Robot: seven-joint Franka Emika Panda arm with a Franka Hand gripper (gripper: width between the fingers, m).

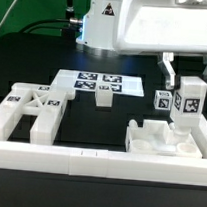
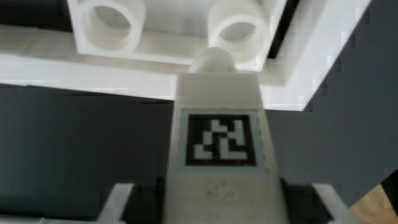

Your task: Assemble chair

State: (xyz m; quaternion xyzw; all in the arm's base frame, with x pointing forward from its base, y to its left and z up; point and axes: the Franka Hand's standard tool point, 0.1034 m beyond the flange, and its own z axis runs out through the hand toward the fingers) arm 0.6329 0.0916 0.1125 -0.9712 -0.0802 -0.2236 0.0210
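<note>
My gripper is shut on a chunky white block with a black-and-white tag, held upright at the exterior view's right. Just under it on the table lies a white chair part with raised walls. In the wrist view the held block runs out from between my fingers. Its narrow tip sits at the edge of that part, close to one of two round holes. The X-braced frame lies at the exterior view's left.
A small tagged cube stands just left of the held block. Another white block stands at the front edge of the marker board. A long low white border rail runs along the front.
</note>
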